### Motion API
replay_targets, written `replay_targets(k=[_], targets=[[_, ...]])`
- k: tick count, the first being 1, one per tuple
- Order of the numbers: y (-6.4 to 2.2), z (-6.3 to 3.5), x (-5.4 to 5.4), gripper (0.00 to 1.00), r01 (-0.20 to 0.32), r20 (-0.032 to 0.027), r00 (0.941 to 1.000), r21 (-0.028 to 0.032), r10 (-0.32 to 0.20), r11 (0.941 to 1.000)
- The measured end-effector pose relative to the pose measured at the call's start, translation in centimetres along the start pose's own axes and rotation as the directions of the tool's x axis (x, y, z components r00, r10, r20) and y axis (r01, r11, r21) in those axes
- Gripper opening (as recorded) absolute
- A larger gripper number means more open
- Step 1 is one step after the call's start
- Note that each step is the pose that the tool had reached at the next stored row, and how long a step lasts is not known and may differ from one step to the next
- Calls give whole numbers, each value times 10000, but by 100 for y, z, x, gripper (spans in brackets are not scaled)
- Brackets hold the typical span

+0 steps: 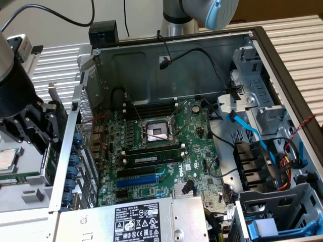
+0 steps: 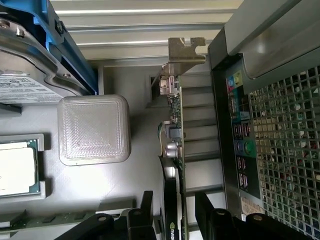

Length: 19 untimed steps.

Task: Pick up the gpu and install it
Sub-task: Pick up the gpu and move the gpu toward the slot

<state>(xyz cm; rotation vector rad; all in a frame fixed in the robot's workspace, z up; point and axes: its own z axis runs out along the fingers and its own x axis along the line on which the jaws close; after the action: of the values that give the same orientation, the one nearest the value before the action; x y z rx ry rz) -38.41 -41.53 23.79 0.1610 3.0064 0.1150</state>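
Nearest us, our pincer (image 2: 172,215) stands open, its two black fingers (image 2: 144,212) straddling the gpu (image 2: 176,150) on either side, with a gap showing on at least one side; it has hold of nothing yet. The card stands on edge in a grey holder (image 2: 95,175) outside the computer case (image 1: 75,126), just beside the case's perforated rear wall, its silver bracket (image 2: 182,57) at the far end. We judge the grasp is in hand: we should centre the fingers on the black shroud, keep them square to the board, and clear the wall. Farther off, the motherboard (image 1: 161,151) lies exposed, its blue slot (image 1: 139,180) unfilled.
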Motion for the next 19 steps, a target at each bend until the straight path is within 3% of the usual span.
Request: replay_targets(k=[5,8,19], targets=[[-2,24,3,46,-6,-5,10000,-34,6,10000],[-5,67,9,46,-15,-9,10000,-87,15,10000],[-6,74,9,46,-16,-10,10000,-91,16,10000]])
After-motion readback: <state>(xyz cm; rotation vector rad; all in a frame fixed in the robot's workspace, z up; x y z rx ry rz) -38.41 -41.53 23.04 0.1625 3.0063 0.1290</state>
